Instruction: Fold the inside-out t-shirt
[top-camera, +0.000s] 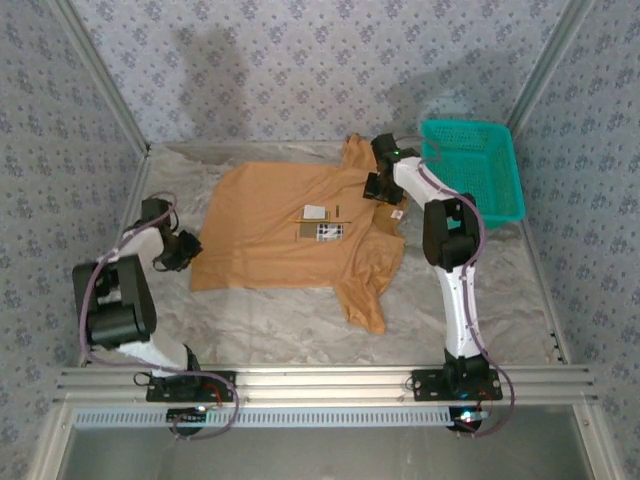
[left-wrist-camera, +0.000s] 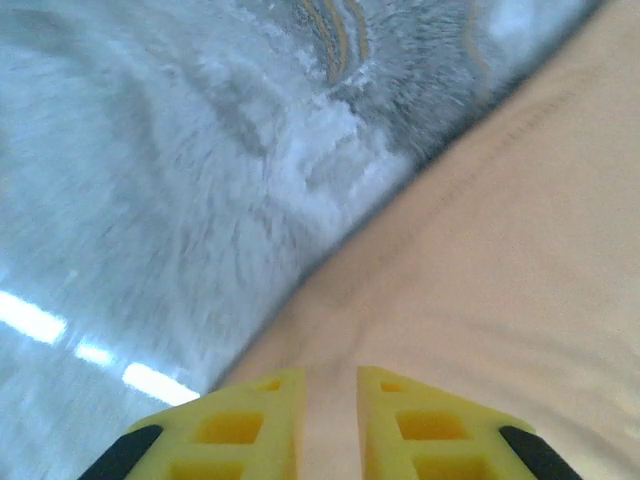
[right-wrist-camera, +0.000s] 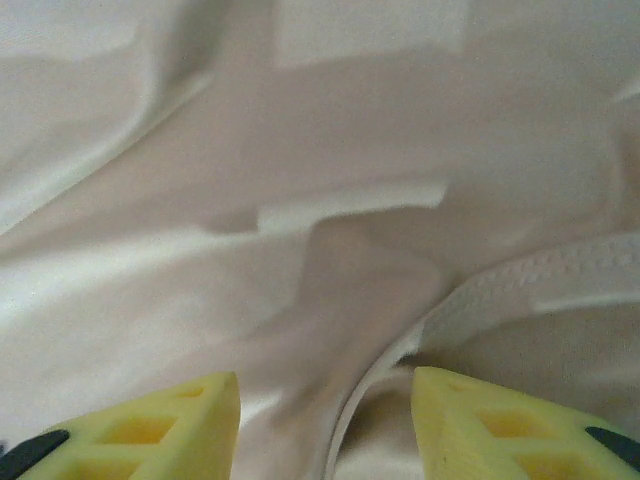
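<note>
The orange-tan inside-out t-shirt (top-camera: 270, 230) lies spread flat on the table, with a printed design near its middle. At the shirt's left edge, my left gripper (top-camera: 187, 250) has its yellow fingers nearly together with shirt cloth (left-wrist-camera: 500, 250) showing through the narrow gap (left-wrist-camera: 331, 375). My right gripper (top-camera: 380, 187) is low over the far right part of the shirt, by the neck. Its fingers stand wide apart (right-wrist-camera: 325, 385) over a raised fold of cloth (right-wrist-camera: 300, 200) and a ribbed seam (right-wrist-camera: 540, 275).
A teal mesh basket (top-camera: 470, 125) stands at the far right corner, just beyond the right arm. A crinkled grey-white cover (top-camera: 270, 320) (left-wrist-camera: 150, 200) lies over the table. Patterned walls close in the left, back and right sides.
</note>
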